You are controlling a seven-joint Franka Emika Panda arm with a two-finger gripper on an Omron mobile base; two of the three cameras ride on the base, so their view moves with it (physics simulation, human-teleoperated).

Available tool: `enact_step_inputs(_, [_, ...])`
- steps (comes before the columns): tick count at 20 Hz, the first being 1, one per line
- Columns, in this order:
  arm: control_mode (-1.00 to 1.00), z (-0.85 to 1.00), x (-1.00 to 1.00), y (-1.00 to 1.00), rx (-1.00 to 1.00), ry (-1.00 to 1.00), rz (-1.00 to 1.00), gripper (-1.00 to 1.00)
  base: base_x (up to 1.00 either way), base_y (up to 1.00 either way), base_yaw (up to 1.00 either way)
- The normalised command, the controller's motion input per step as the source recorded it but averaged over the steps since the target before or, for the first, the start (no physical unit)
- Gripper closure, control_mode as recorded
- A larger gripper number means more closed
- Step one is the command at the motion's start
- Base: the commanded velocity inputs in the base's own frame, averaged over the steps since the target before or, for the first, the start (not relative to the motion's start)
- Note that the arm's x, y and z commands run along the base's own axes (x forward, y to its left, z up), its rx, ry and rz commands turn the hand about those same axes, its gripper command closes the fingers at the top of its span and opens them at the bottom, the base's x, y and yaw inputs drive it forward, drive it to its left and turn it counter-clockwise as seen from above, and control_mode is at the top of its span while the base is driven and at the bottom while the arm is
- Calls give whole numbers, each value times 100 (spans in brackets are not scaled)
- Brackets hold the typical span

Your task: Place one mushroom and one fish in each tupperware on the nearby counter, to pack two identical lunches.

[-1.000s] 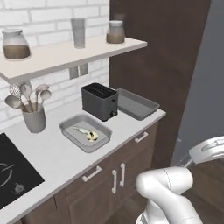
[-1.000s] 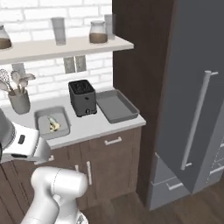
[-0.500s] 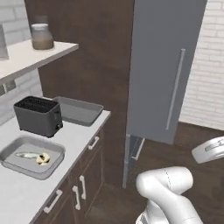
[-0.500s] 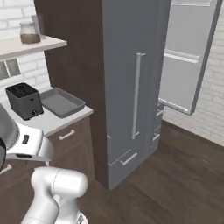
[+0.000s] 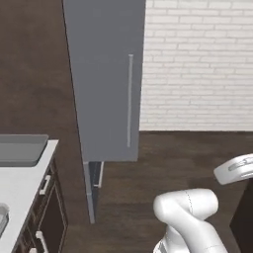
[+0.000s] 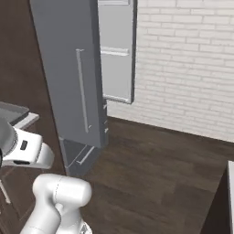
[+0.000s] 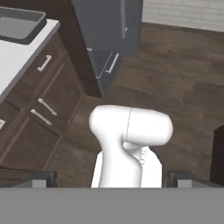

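Observation:
One grey tupperware [image 5: 20,148] lies at the end of the off-white counter [image 5: 22,185], at the left of the left base view. It also appears as tupperware [image 6: 9,112] at the left edge of the right base view and as tupperware [image 7: 19,24] top left in the hand view. A grey corner of a second tupperware [image 5: 1,217] peeks in lower left. My gripper [image 7: 113,181] hangs over the floor away from the counter [image 7: 17,52], open, with nothing between its fingertips [image 7: 43,178]. The mushroom and the fish are out of view.
A tall grey fridge [image 5: 106,84] stands just past the counter's end, its door [image 6: 116,50] swung open. Behind is a white brick wall [image 6: 183,59], below a dark wood floor [image 6: 151,169]. Brown cabinets [image 7: 39,109] with silver handles sit under the counter.
The whole picture has swung right as the base turned: the toaster, shelf and tray with food slid out to the left, while the fridge and brick wall came in. The gripper stays open.

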Motion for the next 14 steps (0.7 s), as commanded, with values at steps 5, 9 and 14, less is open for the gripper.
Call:
enact_step_inputs(5, [100,0,0,0,0,0,0,-100,-5,-52,-49])
enact_step_inputs(9, [100,0,0,0,0,0,0,-100,5,-28,-26])
enact_step_inputs(14, [100,0,0,0,0,0,0,-100,38,-53,-19])
